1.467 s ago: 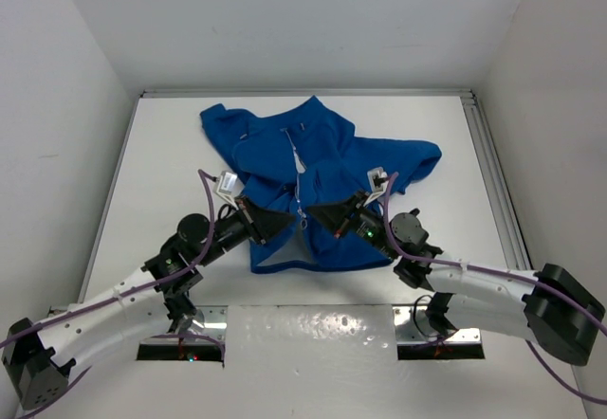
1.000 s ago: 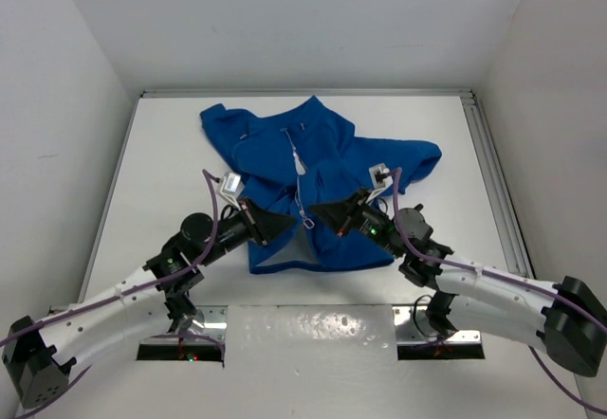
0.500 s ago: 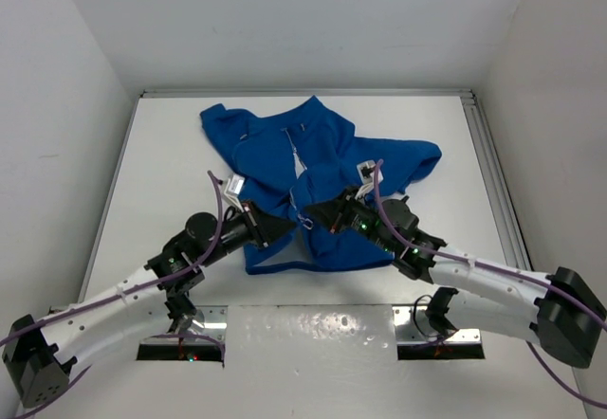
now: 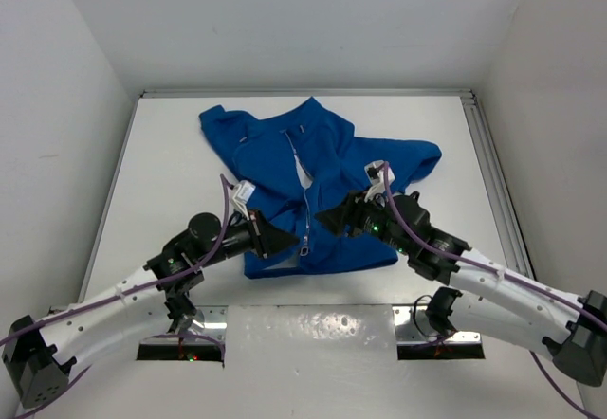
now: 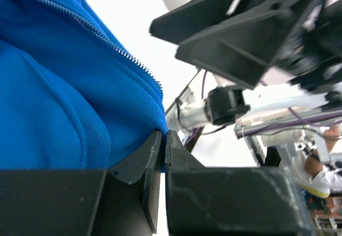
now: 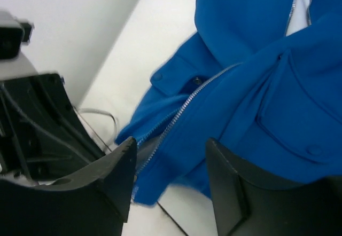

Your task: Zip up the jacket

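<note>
The blue jacket [image 4: 334, 149] lies spread on the white table [image 4: 171, 154], front up, its pale zipper [image 4: 305, 209] running down the middle. My left gripper [image 4: 287, 242] is shut on the jacket's lower left front edge; in the left wrist view the jaws [image 5: 163, 140] pinch the hem of the blue fabric [image 5: 53, 102] just below the zipper teeth [image 5: 112, 46]. My right gripper [image 4: 324, 220] hovers open over the right front panel. In the right wrist view its fingers [image 6: 170, 158] stand wide apart above the jacket [image 6: 267, 86] and zipper [image 6: 187, 105], holding nothing.
White walls close in the table on three sides. A metal rail [image 4: 488, 163] runs along the right edge. A shiny plate [image 4: 313, 329] lies between the arm bases. The two grippers are close together over the jacket's lower hem.
My right gripper has opened over the right front panel. It drew back slightly right. The left gripper stays shut on the hem.
</note>
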You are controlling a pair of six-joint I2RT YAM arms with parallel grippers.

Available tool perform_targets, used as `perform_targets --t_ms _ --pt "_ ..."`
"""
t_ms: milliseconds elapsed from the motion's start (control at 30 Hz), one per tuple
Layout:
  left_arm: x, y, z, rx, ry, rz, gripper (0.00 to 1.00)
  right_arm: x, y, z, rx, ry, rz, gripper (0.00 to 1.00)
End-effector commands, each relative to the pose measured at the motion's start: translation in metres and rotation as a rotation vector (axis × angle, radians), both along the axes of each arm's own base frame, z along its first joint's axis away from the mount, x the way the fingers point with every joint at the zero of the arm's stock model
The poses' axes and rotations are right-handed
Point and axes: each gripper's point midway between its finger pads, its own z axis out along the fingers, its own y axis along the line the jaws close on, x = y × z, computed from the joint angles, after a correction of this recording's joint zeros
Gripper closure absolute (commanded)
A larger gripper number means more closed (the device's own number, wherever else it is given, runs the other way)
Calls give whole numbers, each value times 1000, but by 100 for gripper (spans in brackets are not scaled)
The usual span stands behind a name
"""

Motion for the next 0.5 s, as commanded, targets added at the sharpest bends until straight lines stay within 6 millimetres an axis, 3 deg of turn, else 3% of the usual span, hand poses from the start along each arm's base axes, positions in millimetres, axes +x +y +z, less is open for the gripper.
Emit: perform_targets --t_ms 0,67,133,200,333,433,467 --pt "-11 -4 24 -12 -56 -68 100 -19 -5 10 -114 -17 106 49" --pt "-10 -5 27 -3 -61 -71 100 -30 -7 11 -160 -23 153 55" --pt "-8 -5 20 32 -54 -68 100 -39 -14 15 -228 -34 193 83" --pt "-6 -4 14 43 -45 -58 100 -54 -16 19 -280 -21 262 100" --pt "-2 -5 11 58 -40 -46 100 -87 -3 3 -403 -20 415 100" --pt "-1 -4 11 49 -37 -33 100 -86 -4 -16 -519 -76 377 100" --pt "0 -4 13 49 -40 -29 100 -99 3 -20 -556 -114 416 100"
